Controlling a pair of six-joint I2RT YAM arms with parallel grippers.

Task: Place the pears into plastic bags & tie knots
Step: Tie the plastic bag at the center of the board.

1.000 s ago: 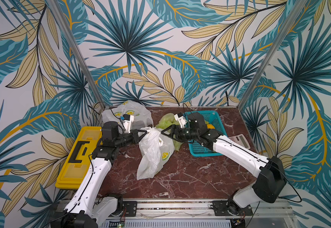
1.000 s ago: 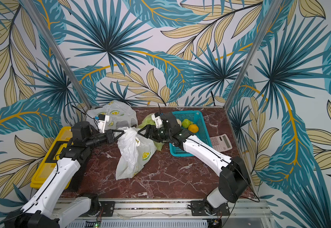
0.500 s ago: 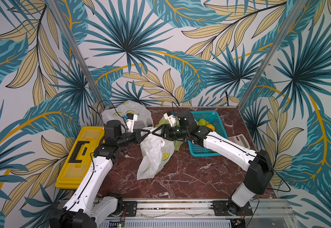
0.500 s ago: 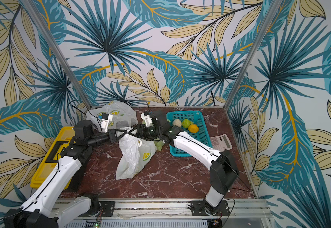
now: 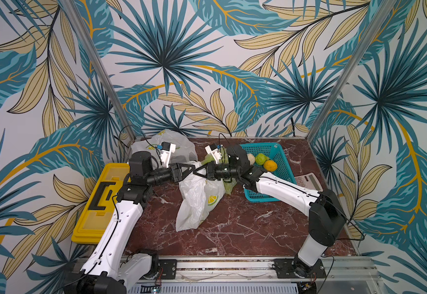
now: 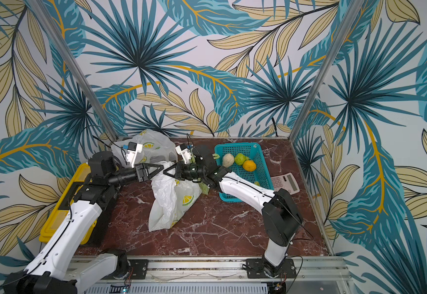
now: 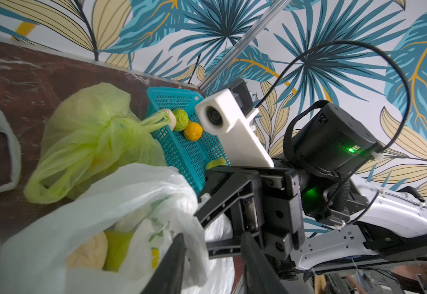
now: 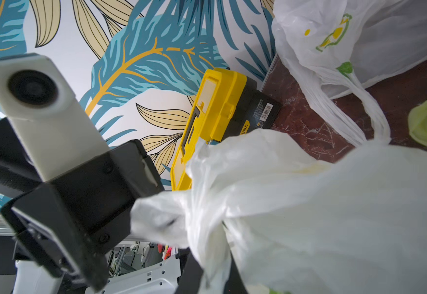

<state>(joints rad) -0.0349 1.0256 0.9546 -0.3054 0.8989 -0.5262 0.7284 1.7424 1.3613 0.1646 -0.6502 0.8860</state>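
Note:
A white lemon-print plastic bag (image 5: 197,201) hangs mid-table; a cream pear (image 7: 87,250) and a green pear (image 7: 117,249) show through it. My right gripper (image 8: 213,257) is shut on its bunched top, seen in a top view (image 6: 165,171). Tip to tip with it, my left gripper (image 7: 212,236) stands open, one finger (image 7: 174,257) against the plastic. The yellow-green bag (image 7: 92,132) lies behind with a knot (image 7: 117,119). Another white bag (image 5: 182,147) sits at the back. A cream pear (image 5: 250,158) and a green pear (image 5: 261,159) lie in the basket.
The teal basket (image 5: 273,152) at the back right also holds an orange fruit (image 5: 270,165). A calculator (image 5: 309,180) lies right of it. A yellow toolbox (image 5: 98,203) sits along the table's left edge. Patterned walls close three sides.
My right gripper moved left to meet the left one and shut on the white bag's top. My left gripper's jaws opened.

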